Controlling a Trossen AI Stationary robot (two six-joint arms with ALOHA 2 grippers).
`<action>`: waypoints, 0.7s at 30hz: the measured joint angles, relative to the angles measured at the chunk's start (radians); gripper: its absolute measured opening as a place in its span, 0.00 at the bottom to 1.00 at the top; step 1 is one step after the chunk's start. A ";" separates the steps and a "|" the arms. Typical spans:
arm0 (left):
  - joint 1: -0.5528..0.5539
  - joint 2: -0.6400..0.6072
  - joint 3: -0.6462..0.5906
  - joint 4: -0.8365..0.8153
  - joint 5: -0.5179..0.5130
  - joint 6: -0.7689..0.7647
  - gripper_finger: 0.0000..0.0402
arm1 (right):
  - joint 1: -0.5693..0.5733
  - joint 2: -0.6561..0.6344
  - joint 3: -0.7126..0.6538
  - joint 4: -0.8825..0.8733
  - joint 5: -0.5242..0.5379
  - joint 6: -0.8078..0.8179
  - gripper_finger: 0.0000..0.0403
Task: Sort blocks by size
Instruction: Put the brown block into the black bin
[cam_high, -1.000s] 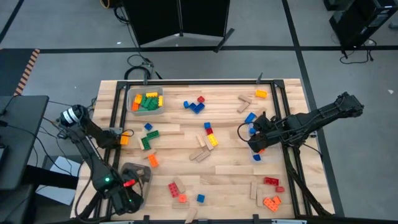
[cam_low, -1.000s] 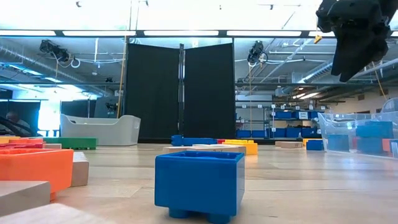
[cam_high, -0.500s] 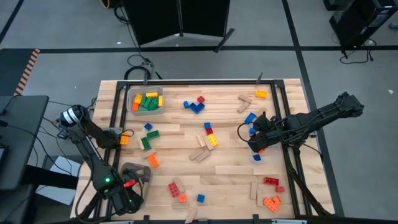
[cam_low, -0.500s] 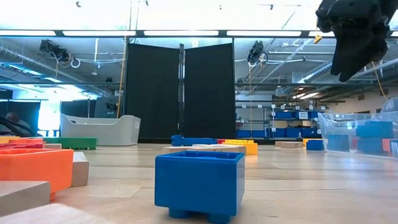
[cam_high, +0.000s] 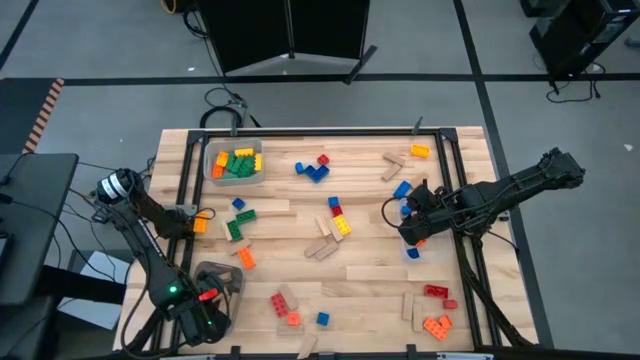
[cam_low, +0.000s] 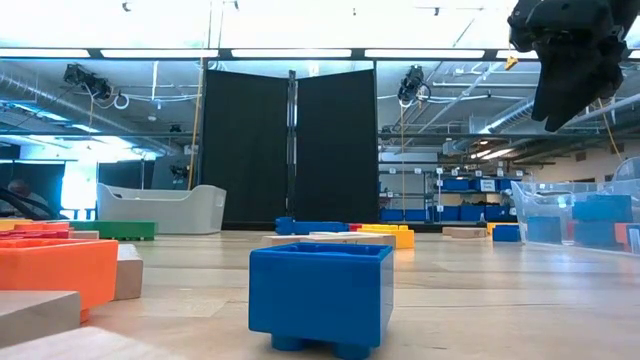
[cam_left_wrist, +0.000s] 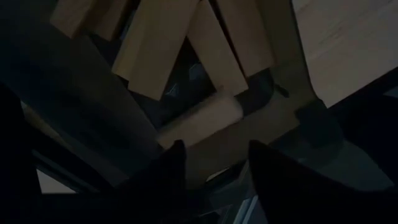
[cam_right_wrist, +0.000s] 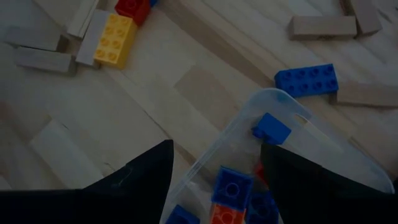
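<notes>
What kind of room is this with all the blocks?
Probably a robot lab or workshop: a wooden table strewn with blocks, a black partition, exposed ceiling ducts, and shelves of blue bins at the back.

The pale wooden surface (cam_high: 360, 285) carries scattered coloured blocks (cam_high: 336, 218) and tan wooden pieces (cam_high: 322, 247), a grey bin (cam_high: 212, 172) and a clear bin (cam_right_wrist: 283, 109).

Bright ceiling strip lights overhead; both wrist views dim, shadowed and soft.
</notes>
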 joint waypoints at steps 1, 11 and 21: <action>0.000 0.000 0.000 0.000 0.000 0.003 0.46 | 0.000 0.000 0.000 0.000 0.000 -0.001 0.64; 0.000 0.000 0.000 0.000 0.000 0.025 0.47 | 0.000 0.000 0.000 0.002 0.000 -0.016 0.64; 0.021 -0.007 0.000 -0.033 -0.052 0.158 0.47 | 0.000 0.000 0.000 0.004 0.003 -0.015 0.64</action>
